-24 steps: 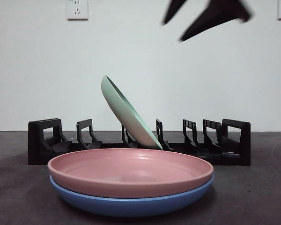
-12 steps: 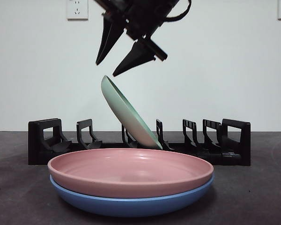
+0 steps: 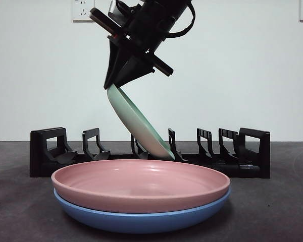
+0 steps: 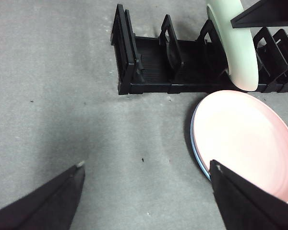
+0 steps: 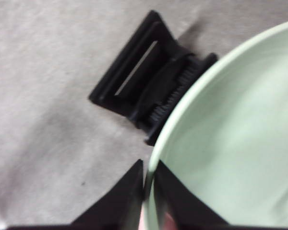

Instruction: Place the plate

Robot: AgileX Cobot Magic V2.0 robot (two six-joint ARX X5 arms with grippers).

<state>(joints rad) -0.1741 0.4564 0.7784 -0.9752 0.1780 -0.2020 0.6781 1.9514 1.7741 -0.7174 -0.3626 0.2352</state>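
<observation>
Right pincer [image 3: 111, 83] had come down from the top of the front view onto the upper rim of the green plate [image 3: 137, 122], where half a second before it was hanging just above the rim with jaws apart, and a second before that only its black tips showed high up. Now its two jaws were nipped on the rim, one each side, as the right wrist view confirmed: rim edge ran right between the jaw tips of the right pincer [image 5: 146, 179], pinching the green plate [image 5: 230, 143]. Plate itself sat in the black rack [image 3: 50, 156], foot in a middle slot, leaning hard toward the rack's left end, not upright; its top edge looked shifted a touch lower and leftward versus the earlier frames. Pink plate [image 3: 140, 184] lay stacked on the blue plate [image 3: 141, 219] on the bench [image 3: 272, 212] in front of the rack, untouched. Left pincer [image 4: 146, 179] hovered well off to the side over bare bench, jaws wide spread, holding nothing, waiting. Judgement: the grasp was just made, so the green plate was likely about to be straightened in its slot or lifted and reseated. Risk: a thin rim pinch on a tilted plate could slip or lever the rack.
</observation>
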